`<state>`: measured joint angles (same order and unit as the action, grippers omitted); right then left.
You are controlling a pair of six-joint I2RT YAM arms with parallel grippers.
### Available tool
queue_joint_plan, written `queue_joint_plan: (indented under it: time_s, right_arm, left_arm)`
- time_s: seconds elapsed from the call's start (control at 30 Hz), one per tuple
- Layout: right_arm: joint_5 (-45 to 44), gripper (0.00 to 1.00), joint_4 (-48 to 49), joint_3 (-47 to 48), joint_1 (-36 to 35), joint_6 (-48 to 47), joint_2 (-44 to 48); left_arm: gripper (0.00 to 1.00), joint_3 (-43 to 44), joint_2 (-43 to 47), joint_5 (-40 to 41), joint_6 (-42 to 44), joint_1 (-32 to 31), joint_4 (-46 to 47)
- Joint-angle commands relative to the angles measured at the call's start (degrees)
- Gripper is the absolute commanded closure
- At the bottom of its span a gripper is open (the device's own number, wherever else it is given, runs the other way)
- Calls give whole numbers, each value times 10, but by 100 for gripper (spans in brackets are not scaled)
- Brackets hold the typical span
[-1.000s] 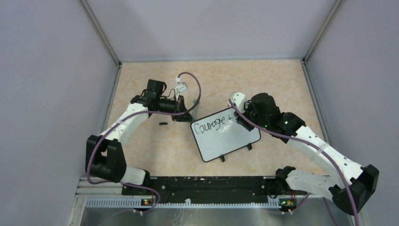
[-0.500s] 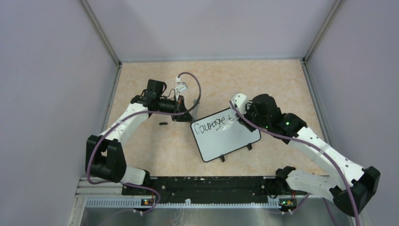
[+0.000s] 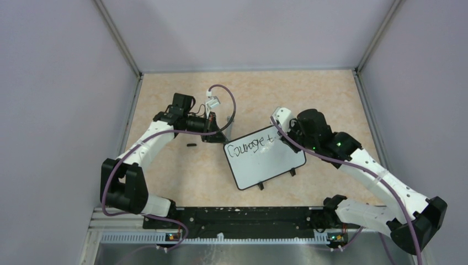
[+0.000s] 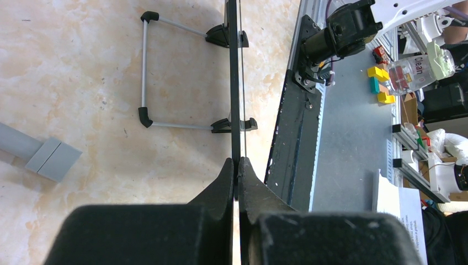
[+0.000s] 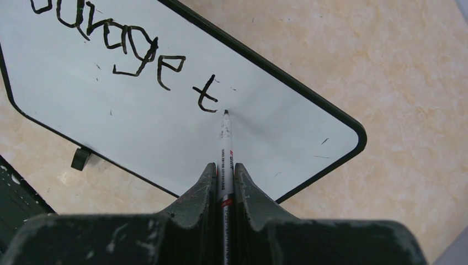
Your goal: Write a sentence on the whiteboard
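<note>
The whiteboard (image 3: pixel 265 160) stands tilted on its small black feet at the table's middle. The sentence (image 3: pixel 251 147) reads "Courage t" in one black line; the right wrist view shows its end, "ourage t" (image 5: pixel 132 52). My left gripper (image 3: pixel 219 135) is shut on the board's upper left edge; the left wrist view shows the board edge-on (image 4: pixel 235 83) between the fingers (image 4: pixel 236 171). My right gripper (image 3: pixel 282 132) is shut on a white marker (image 5: pixel 225 160). Its tip rests on the board (image 5: pixel 303 132) just right of the "t".
A small black cap-like piece (image 3: pixel 191 145) lies on the table left of the board. A grey block (image 4: pixel 47 157) lies on the table in the left wrist view. The board's wire stand (image 4: pixel 144 66) props it up. Grey walls enclose the table.
The right gripper with the marker has shifted slightly right along the board after the "t". The left arm and the board have not moved.
</note>
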<state>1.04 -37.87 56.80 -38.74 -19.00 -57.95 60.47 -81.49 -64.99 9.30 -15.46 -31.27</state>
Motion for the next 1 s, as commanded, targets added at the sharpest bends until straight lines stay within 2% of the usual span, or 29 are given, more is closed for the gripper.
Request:
queue_joint_plan:
  time_s: [0.0,0.6,0.97]
  right_arm:
    - [-21,100,17,30,7,-3,7]
    - [18,100,11,9,7,-8,-8]
    - [-29,100,-13,7,8,-26,1]
  left_arm:
    - [100,-5,2,0,9,-5,-12]
    - [100,-5,-3,1,13,-5,-13]
    - [100,-5,-2,1,13,-5,-13]
